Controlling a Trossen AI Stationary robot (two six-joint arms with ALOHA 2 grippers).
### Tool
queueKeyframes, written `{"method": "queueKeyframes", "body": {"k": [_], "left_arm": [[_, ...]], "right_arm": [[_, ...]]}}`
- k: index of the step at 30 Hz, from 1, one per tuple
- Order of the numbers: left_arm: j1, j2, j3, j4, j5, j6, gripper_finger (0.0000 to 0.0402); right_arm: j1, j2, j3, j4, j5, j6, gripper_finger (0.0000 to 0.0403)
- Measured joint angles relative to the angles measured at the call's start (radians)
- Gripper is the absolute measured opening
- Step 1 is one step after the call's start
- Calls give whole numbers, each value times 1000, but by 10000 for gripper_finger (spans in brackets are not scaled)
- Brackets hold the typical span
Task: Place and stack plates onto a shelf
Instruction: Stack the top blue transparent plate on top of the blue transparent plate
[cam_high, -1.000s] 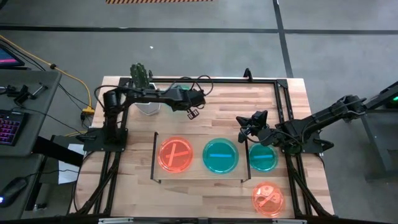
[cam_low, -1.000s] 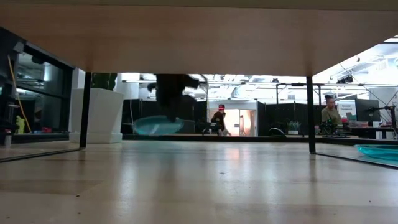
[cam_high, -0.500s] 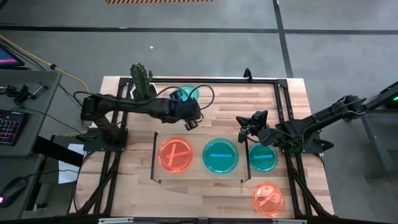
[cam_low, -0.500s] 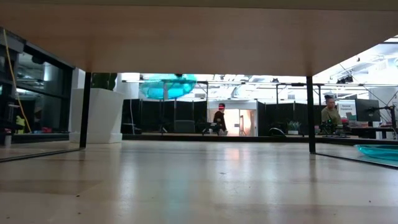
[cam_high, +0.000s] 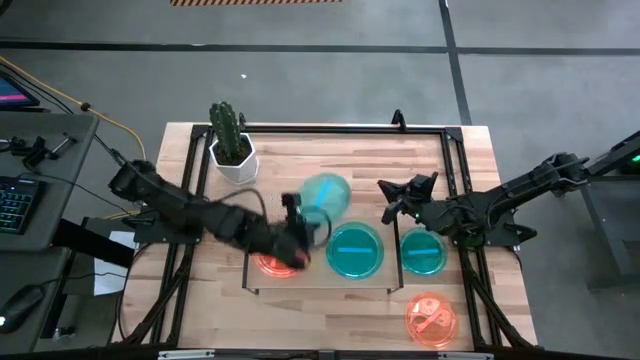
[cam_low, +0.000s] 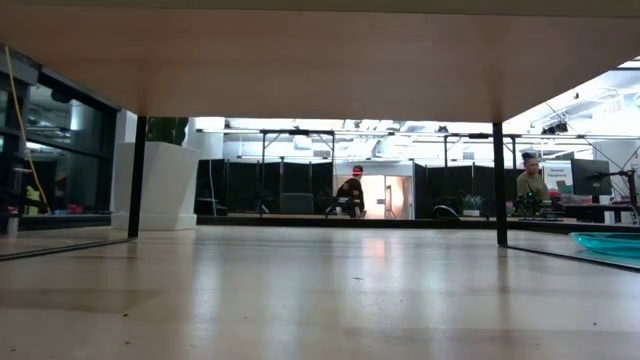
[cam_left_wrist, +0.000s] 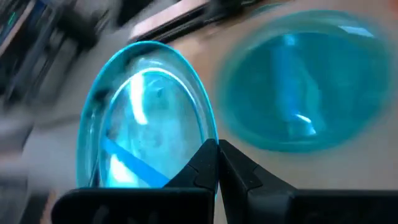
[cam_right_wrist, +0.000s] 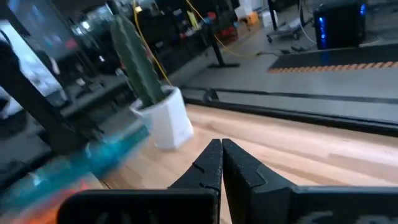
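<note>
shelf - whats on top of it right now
On the shelf: a teal plate on its right half and an orange plate, mostly covered by the left gripper, which holds another teal plate above.

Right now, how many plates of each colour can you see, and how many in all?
Teal-blue plates: 3, one held by the left end effector at, one on the shelf, one beside the shelf.
Orange plates: 2, one on the shelf, one near the table's front edge.
Total: 5
</note>
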Motion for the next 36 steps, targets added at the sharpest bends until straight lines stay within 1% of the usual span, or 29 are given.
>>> {"method": "queueKeyframes", "body": {"k": [5,9,13,17,26,36], "left_arm": [[-85,44,-1,136,52,175,0],[-99,86,-1,236,128,276,0],[-98,125,-1,309,186,329,0],[-90,158,-1,334,241,333,0],[-64,195,-1,341,243,290,0],[-53,195,-1,345,293,280,1]], "right_arm": [[0,0,0,96,0,-46,0],[0,0,0,92,11,-45,0],[0,0,0,77,11,-46,0],[0,0,0,53,11,-46,0],[0,0,0,52,11,-44,0],[0,0,0,52,11,-42,0]]}}
